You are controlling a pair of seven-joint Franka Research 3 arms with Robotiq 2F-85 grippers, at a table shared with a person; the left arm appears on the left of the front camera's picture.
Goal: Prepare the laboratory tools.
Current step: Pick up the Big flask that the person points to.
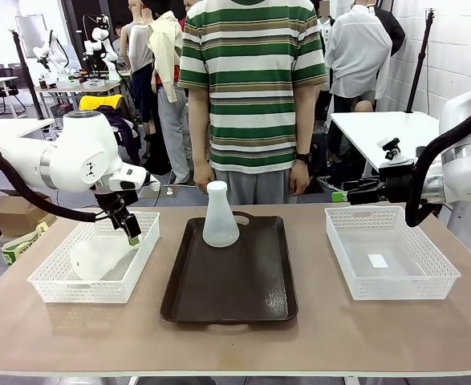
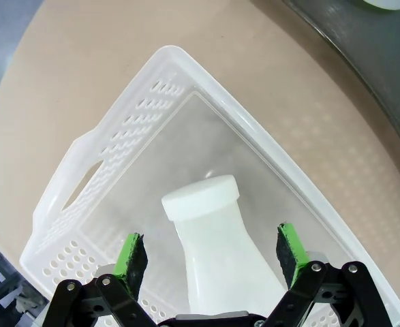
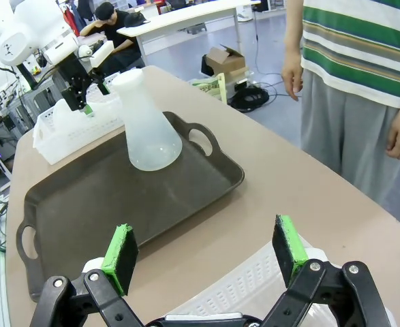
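One frosted-white conical flask (image 1: 220, 216) stands upright at the far end of the dark brown tray (image 1: 227, 297); the right wrist view shows the same flask (image 3: 147, 126) on the tray (image 3: 104, 197). A second flask (image 1: 97, 257) lies on its side in the left white basket (image 1: 83, 298). My left gripper (image 1: 131, 233) hangs open over that basket. In the left wrist view its green pads (image 2: 133, 257) stand either side of the lying flask's (image 2: 220, 259) neck, apart from it. My right gripper (image 3: 205, 252) is open and holds nothing, beside the right basket (image 1: 395, 290).
A person in a striped shirt (image 1: 251, 80) stands at the far edge, hands hanging at the sides. The right basket holds only a small white slip (image 1: 377, 260). Bare tabletop (image 1: 235, 345) runs along the near edge.
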